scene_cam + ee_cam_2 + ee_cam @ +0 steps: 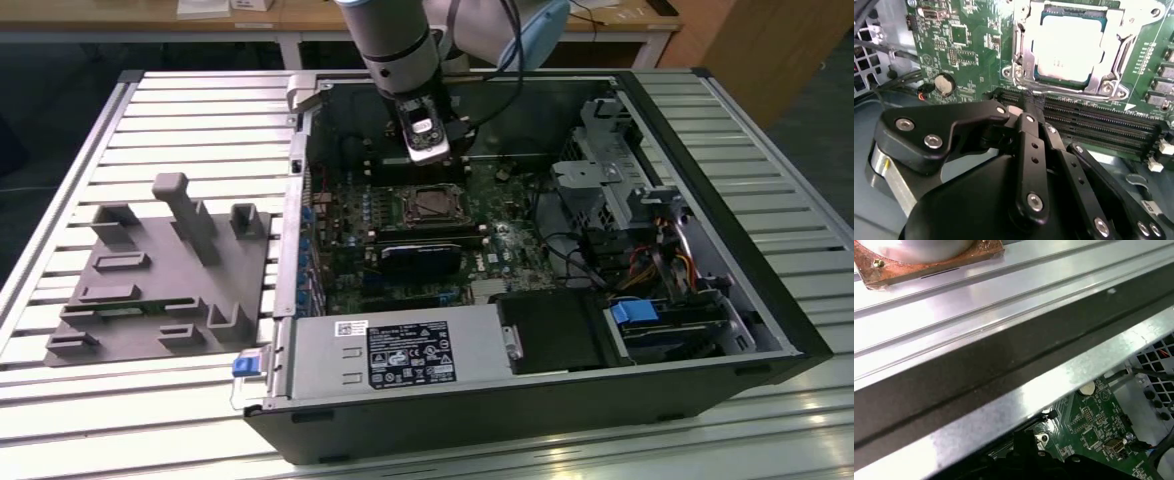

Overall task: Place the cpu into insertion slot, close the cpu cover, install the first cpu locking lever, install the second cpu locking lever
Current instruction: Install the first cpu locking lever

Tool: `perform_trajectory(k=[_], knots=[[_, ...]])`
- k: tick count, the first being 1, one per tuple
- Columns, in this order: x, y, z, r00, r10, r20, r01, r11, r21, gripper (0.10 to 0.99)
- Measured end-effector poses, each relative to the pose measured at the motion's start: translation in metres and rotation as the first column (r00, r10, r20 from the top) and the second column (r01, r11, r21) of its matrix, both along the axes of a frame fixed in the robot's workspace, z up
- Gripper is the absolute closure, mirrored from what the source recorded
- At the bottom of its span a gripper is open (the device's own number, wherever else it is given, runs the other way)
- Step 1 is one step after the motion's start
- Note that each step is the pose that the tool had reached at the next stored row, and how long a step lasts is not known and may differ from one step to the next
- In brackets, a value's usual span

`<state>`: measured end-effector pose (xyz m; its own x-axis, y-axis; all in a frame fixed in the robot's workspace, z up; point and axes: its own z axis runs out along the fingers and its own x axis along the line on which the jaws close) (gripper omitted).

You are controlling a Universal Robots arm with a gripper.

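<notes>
Gripper closed up tight, nothing held, tips over the memory slots.
Cpu seated in insertion slot just beyond, cpu cover flat on its margins; low board parts around.

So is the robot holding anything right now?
Nothing that I can see. The cpu lies under the cover, and the gripper hangs beside it.

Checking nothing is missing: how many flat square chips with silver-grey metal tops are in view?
1: the flat square silver-grey cpu lies framed by the thin square silver cpu cover on the green motherboard.
</notes>
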<state>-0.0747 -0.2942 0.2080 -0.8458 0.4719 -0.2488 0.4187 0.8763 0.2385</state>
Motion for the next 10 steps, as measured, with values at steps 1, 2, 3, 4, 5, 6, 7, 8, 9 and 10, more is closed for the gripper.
perform_trajectory(k=[1,2,3,4,5,6,7,8,9,10], knots=[[0.0,0.0,0.0,1.0,0.0,0.0,0.0,1.0,0.0,0.98],[0.0,0.0,0.0001,1.0,0.0,-0.0001,0.0,1.0,0.0,0.98],[0.0,0.0,0.0001,1.0,0.0,-0.001,0.0,1.0,0.0,0.98],[0.0003,0.0,0.0002,1.0,0.0,-0.0068,0.0,1.0,0.0,0.98],[0.0007,0.0,0.0,0.9997,0.0,-0.0227,0.0,1.0,0.0,0.98],[0.0013,0.0,-0.0002,0.9992,0.0,-0.0404,0.0,1.0,0.0,0.98],[0.002,0.0,-0.0003,0.9983,0.0,-0.0584,0.0,1.0,-0.001,0.98],[0.0028,0.0,-0.0005,0.9971,0.0,-0.0764,0.0,1.0,-0.001,0.98],[0.0036,0.0,-0.0005,0.9956,0.0,-0.0942,0.0,1.0,-0.001,0.98],[0.0046,0.0,-0.0006,0.9937,0.0,-0.1121,0.0,1.0,-0.002,0.98]])
